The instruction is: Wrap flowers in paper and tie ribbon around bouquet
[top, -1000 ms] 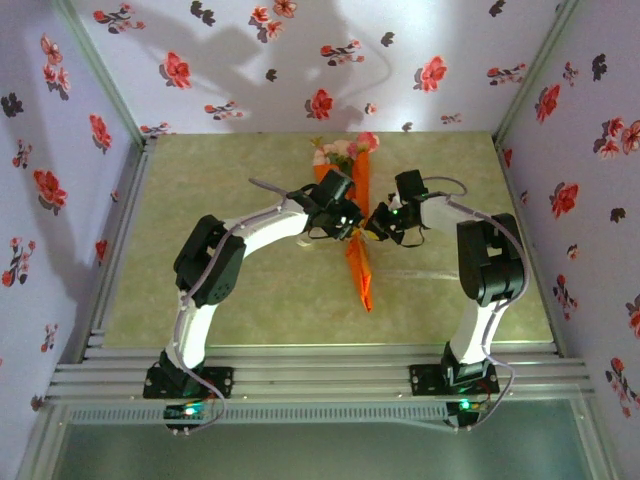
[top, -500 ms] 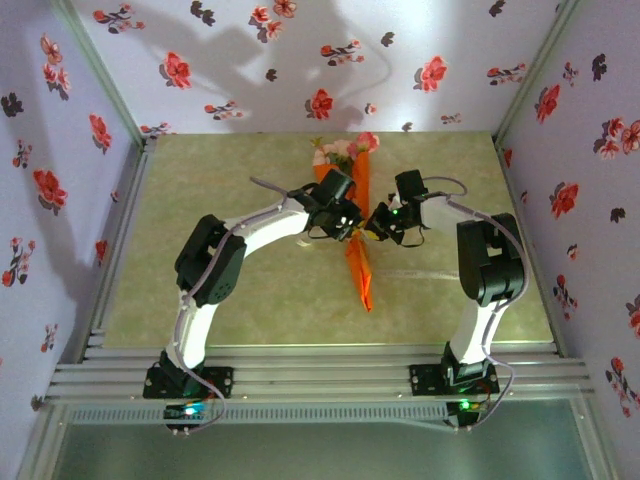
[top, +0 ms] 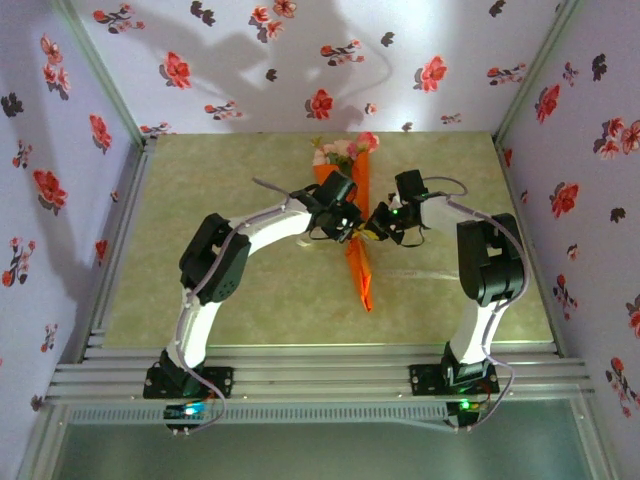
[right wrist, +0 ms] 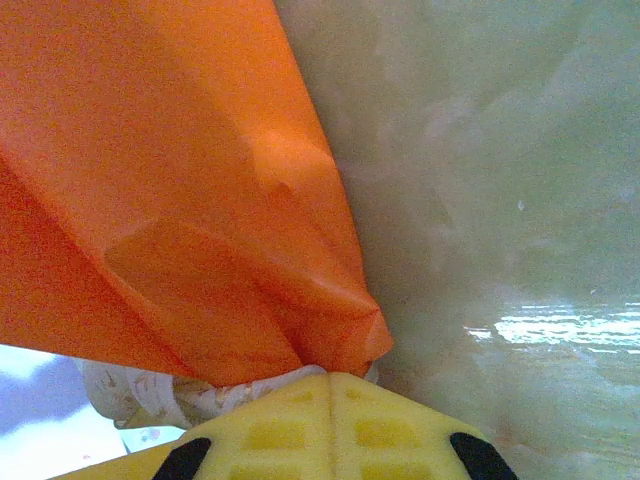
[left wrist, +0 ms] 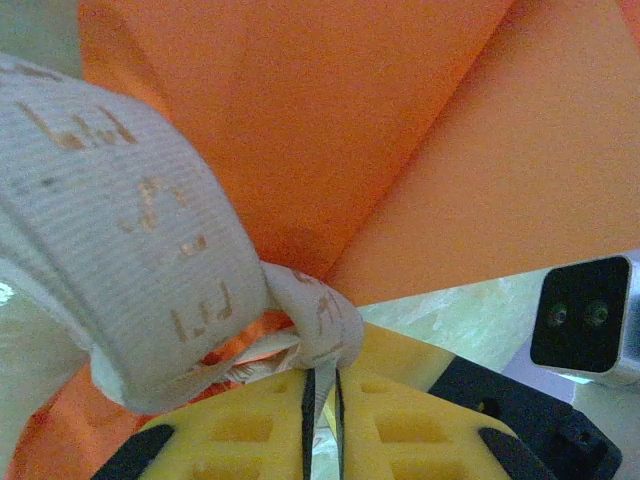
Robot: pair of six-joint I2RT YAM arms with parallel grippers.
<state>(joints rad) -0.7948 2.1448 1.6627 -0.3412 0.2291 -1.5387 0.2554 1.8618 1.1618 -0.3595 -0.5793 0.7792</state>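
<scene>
On the table (top: 290, 290), seen from above: find the bouquet (top: 358, 250) lying flat near the middle, pointed tip toward the near edge, wide end toward the far wall with the flowers (top: 340, 152) spilling out (pink and cream blooms, green leaves). Just left of its middle, spot the left gripper (top: 345, 228); just right, facing it, the right gripper (top: 380, 222). Up close on the left wrist, see yellow pads (left wrist: 250, 430) pressed nearly together, not yet clamped on the ribbon (left wrist: 130, 260), looping broad and cream-white across the orange paper (left wrist: 400, 150). On the right wrist, see pads closed flush, bunched ribbon crowding their tips beneath the paper's fold; impossible to tell whether pinched there. Beyond, to the right, bare greenish table.
</scene>
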